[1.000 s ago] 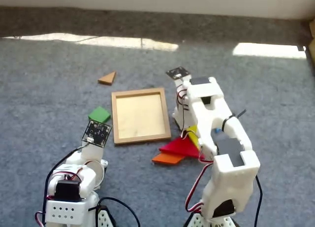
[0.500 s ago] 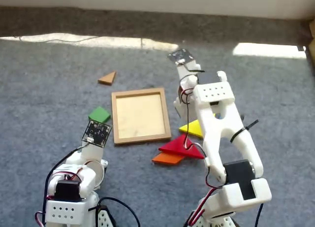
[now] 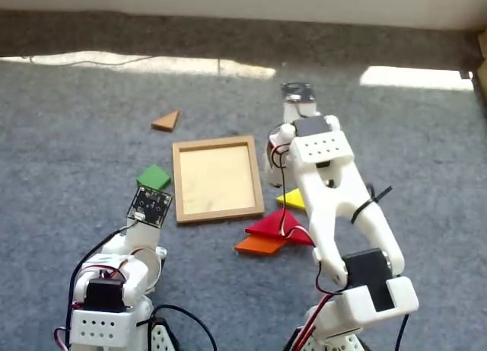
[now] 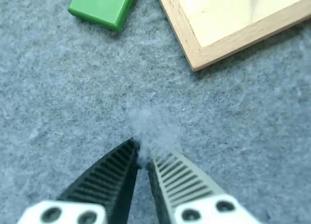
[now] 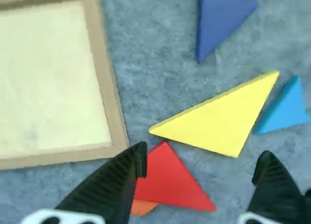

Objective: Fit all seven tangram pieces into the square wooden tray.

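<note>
From the high view, the tray [image 3: 217, 212] sits bare on the grey carpet [image 3: 76, 153]. Its pieces lie scattered on both sides. A green square [image 3: 154, 176] lies just off one side of the tray, and a tan triangle [image 3: 165, 121] lies farther back. The yellow triangle [image 3: 292, 200], red triangle [image 3: 275, 227] and orange piece [image 3: 258, 246] are bunched off the opposite side. My right arm [image 3: 327, 183] hangs over that bunch, so I judge it far the nearer arm for them. The left arm [image 3: 125, 267] is reaching down near the tray's corner.

In the left wrist view, the left fingers [image 4: 144, 157] are pressed together with nothing between them. They sit low over carpet, with the green square and a tray corner ahead of them and apart.

The right wrist view is the one I'd steer by. The right fingers [image 5: 201, 158] are spread wide and hold nothing. The yellow triangle lies just ahead of the gap, and its long edge slants across the line between the two tips. The red triangle's point sits beside the near finger, under the yellow one's sharp corner. A light blue triangle [image 5: 284, 110] is just beside the yellow one's far end, and a dark blue triangle [image 5: 218, 15] lies beyond. I reckon the wrist should turn so the fingers close across the yellow triangle's narrow width, not along its length. The tray rim is close alongside.
</note>
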`<move>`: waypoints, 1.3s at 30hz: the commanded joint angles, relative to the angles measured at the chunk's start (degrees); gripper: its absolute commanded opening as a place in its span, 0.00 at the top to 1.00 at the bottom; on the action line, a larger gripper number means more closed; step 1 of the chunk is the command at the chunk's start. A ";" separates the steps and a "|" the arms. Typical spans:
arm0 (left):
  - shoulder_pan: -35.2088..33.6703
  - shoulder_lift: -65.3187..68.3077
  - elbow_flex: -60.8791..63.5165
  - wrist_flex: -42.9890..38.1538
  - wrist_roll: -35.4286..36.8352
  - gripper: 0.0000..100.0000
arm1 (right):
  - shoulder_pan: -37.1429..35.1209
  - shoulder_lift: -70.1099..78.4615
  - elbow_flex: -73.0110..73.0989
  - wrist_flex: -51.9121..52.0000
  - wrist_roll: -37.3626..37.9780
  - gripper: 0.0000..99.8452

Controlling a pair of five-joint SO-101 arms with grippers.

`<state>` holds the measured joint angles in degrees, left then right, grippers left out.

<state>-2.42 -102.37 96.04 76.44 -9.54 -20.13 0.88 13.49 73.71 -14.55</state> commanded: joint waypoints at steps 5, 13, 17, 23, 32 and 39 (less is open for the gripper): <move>-0.22 -1.36 1.10 0.09 0.00 1.00 | 0.92 -1.89 0.84 -1.01 -23.21 0.66; -0.22 -1.36 1.10 0.09 0.00 1.00 | 5.58 8.40 1.19 -7.52 -23.65 0.66; -0.22 -1.36 1.10 0.09 0.00 1.00 | 6.81 11.56 1.19 -7.78 -23.91 0.66; -0.22 -1.36 1.10 0.09 0.00 1.00 | 5.76 15.60 1.19 -7.78 -28.04 0.66; -0.22 -1.36 1.10 0.09 0.00 1.00 | 4.88 18.68 1.10 -9.89 -27.78 0.66; -0.22 -1.36 1.10 0.09 0.00 1.00 | 4.88 18.42 1.10 -9.71 -27.60 0.67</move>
<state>-2.42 -102.37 96.04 76.44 -9.54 -14.95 18.99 14.73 64.75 -42.07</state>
